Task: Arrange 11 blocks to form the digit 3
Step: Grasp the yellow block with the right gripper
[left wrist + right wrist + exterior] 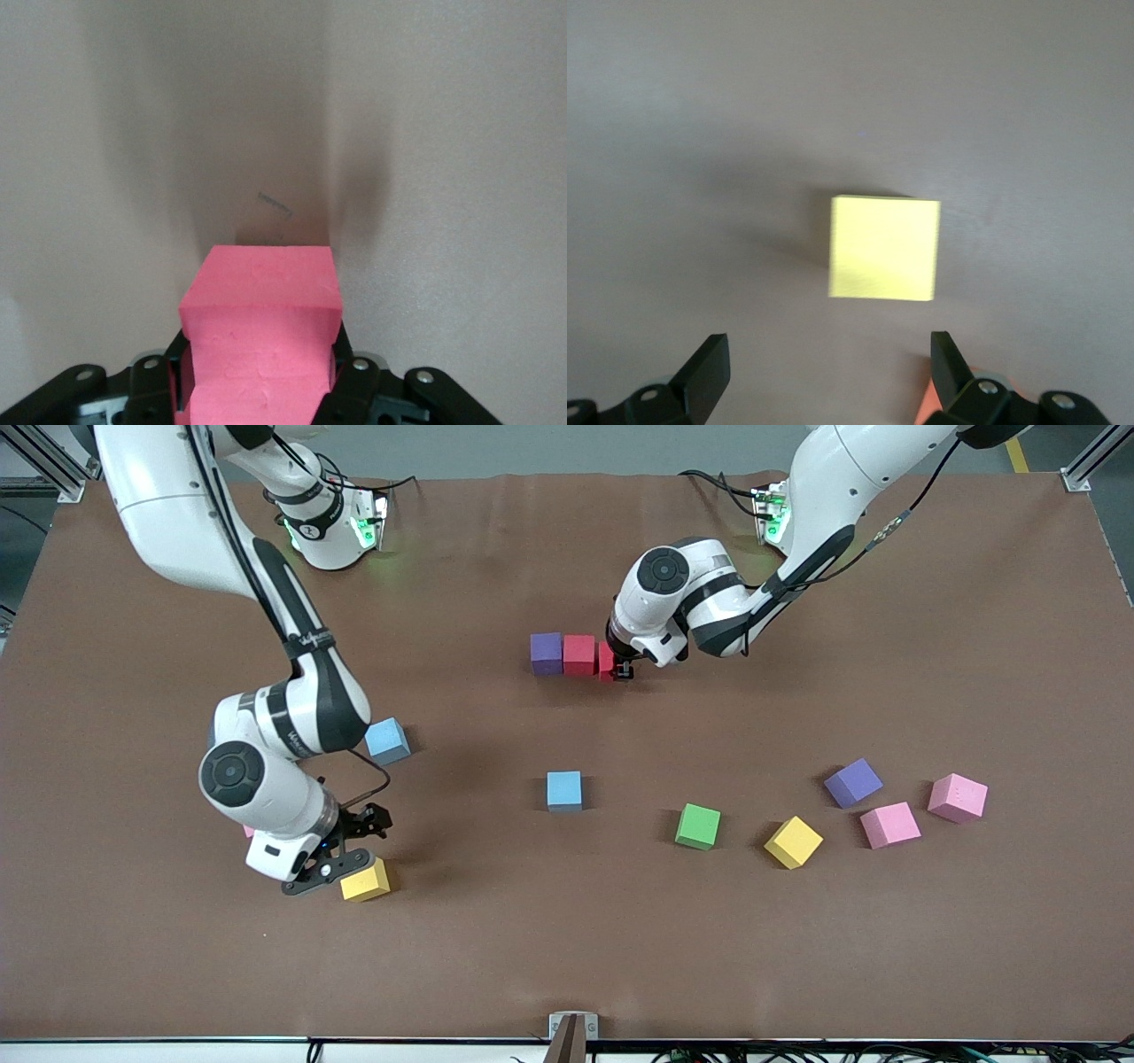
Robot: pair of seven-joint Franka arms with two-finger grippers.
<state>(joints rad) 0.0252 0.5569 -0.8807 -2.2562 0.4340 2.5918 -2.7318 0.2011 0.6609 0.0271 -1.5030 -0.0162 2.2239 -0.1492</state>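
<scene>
Front view is showing the digit 3 only just begun: a purple block (547, 653) and a red block (579, 654) are sitting side by side and touching, and the left gripper (623, 671) is holding a second red block (607, 661) right against the red one, at the left arm's end of that short row. Its fingers are clamped on this cube, which the left wrist view is showing as a pink-red block (261, 341) filling the space between the jaws. That is making three of twelve, so one bar is nearly laid and nine blocks are waiting. The right gripper (341, 849) is hovering over a yellow block (366, 880) with its fingers spread wide and nothing between them; the right wrist view is showing that yellow block (884, 248) lying on the mat just ahead of the open fingers (706, 372). Loose blocks are lying nearer the camera: two light blue (387, 740) (564, 790), a green (698, 826), another yellow (794, 841), a purple (853, 783) and two pink (890, 825) (958, 797). A sliver of orange (248, 832) is peeking out by the right arm, mostly hidden. Whether the held cube is resting on the mat is also unclear.
</scene>
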